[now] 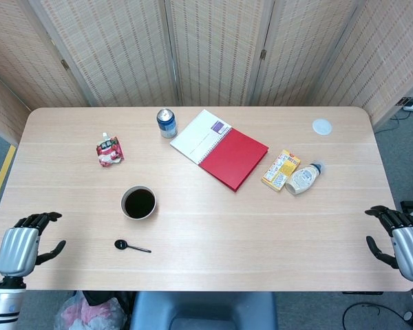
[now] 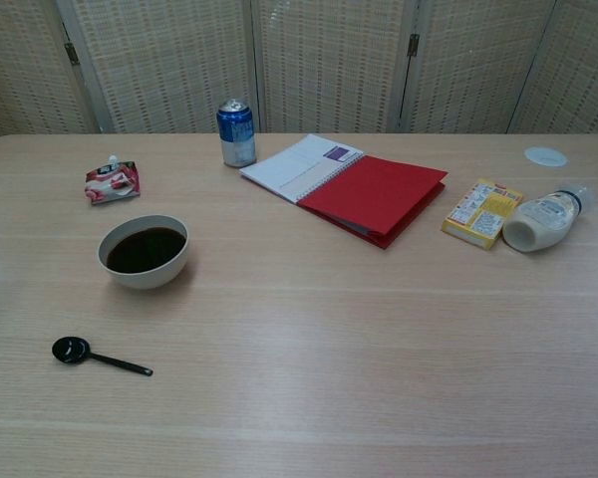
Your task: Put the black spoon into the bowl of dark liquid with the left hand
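Both hands are held empty, fingers apart: left hand (image 1: 19,245), right hand (image 1: 400,242). Spoon (image 1: 131,246) is laid at 6 o'clock of bowl (image 1: 138,203), within reach.

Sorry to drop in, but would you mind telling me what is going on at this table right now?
Nothing is being handled yet. The black spoon lies on the table just in front of the bowl of dark liquid, untouched. The left robot hand hovers open at the table's near left corner, well short of the spoon. The right robot hand waits open off the far right edge, holding nothing.
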You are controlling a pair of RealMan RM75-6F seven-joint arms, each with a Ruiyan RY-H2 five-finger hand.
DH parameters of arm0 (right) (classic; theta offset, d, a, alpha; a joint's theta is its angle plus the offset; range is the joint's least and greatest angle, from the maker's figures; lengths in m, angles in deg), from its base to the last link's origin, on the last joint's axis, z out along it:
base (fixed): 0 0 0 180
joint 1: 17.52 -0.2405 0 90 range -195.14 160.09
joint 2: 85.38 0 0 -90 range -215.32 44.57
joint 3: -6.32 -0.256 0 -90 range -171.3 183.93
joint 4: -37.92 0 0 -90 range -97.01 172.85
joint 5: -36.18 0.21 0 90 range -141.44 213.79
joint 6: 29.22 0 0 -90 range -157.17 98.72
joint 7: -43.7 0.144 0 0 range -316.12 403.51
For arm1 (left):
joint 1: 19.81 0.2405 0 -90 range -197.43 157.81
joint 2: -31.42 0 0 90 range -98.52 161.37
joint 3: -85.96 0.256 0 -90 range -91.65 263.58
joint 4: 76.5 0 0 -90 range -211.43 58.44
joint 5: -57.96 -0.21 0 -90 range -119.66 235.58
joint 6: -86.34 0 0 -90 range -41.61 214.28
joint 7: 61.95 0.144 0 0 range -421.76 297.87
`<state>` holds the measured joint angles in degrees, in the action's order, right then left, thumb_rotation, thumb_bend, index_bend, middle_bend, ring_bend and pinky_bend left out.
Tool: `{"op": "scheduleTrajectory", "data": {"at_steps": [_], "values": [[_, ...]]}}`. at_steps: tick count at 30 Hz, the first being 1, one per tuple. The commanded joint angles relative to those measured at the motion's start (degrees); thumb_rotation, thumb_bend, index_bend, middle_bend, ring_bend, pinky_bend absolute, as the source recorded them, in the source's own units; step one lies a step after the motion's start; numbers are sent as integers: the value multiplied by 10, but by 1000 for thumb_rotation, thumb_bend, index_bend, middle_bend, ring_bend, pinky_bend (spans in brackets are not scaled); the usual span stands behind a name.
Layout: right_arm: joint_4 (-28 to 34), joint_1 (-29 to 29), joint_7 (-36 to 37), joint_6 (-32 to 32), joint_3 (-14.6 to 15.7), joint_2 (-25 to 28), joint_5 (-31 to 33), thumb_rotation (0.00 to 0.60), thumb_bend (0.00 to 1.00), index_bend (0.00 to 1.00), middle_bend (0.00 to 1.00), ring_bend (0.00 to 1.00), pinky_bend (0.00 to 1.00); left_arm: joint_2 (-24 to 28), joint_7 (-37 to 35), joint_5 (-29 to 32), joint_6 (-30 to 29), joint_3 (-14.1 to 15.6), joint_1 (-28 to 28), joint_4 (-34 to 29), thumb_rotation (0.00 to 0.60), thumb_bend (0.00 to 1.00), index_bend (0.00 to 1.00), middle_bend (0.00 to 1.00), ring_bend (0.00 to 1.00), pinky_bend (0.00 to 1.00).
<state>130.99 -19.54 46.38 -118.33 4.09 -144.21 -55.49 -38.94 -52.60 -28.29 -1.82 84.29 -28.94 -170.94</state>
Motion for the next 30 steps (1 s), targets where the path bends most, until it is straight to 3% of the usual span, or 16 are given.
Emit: {"op": "scheduleTrajectory", "data": {"at_steps": [1,8,13,16,21,30], "values": [[0,-1,0,1,-1,0,0,600,304,295,268,321,345,-1,14,-18,8,-1,-10,-1,600,264,354,420,364,428],[-4,-7,1,10,-1,-1,2,600,304,295,268,321,345,7,26,-62,70,13,-49,-28,600,264,401,465,392,463],[-6,-7,3,11,-1,1,4,600,304,295,268,321,345,-7,39,-88,114,21,-78,-26,600,264,407,547,473,624],[-8,-7,6,11,-1,2,7,600,304,295,268,321,345,-28,46,-97,138,24,-93,-17,600,264,428,673,593,754],[-11,-7,8,13,0,2,8,600,294,295,268,321,345,-65,130,-120,174,29,-117,12,600,264,473,799,722,884],[-15,-10,9,21,0,-1,13,600,294,295,268,321,345,-114,195,-73,272,29,-155,8,600,264,447,869,786,961]]}}
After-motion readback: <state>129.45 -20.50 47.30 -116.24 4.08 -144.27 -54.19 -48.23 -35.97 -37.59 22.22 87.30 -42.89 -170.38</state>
